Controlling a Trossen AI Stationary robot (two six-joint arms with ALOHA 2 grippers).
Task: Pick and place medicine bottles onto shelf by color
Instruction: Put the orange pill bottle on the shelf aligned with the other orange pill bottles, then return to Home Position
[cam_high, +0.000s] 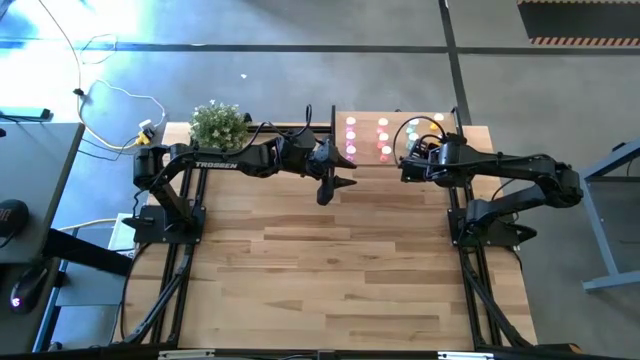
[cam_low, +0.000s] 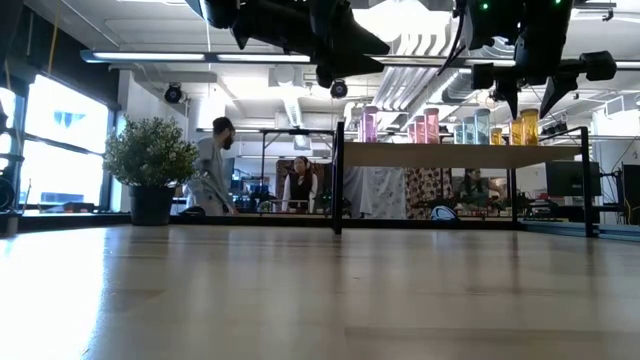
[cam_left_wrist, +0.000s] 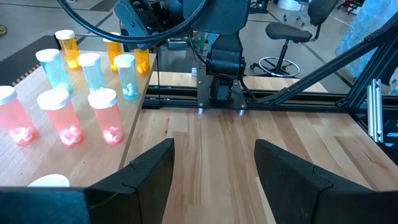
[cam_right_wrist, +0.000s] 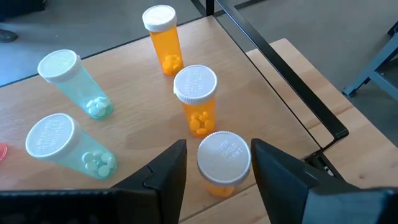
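Plank tabletop fills the centre of the high view, and we find the shelf at its upper edge, right of centre, with a potted plant to its left. On the shelf we see the bottles upright in rows: pink ones toward the left, pale green ones in the middle, orange ones toward the right.

In the left wrist view, three pink bottles at lower left hold small pale pills at their bases; pale green bottles behind them hold white pills; orange bottles stand at the rear. All that we see are white-capped.

In the right wrist view we count three orange bottles in a line, each with orange pills inside, and two green bottles at left with pale tablets. The nearest orange bottle stands at bottom centre between the fingers of the right gripper; the jaws are spread, with a gap on each side of the cap.

We place the left gripper over bare tabletop just left of the shelf, its jaws spread and holding nothing.

In the low view, people show in the room behind the table.
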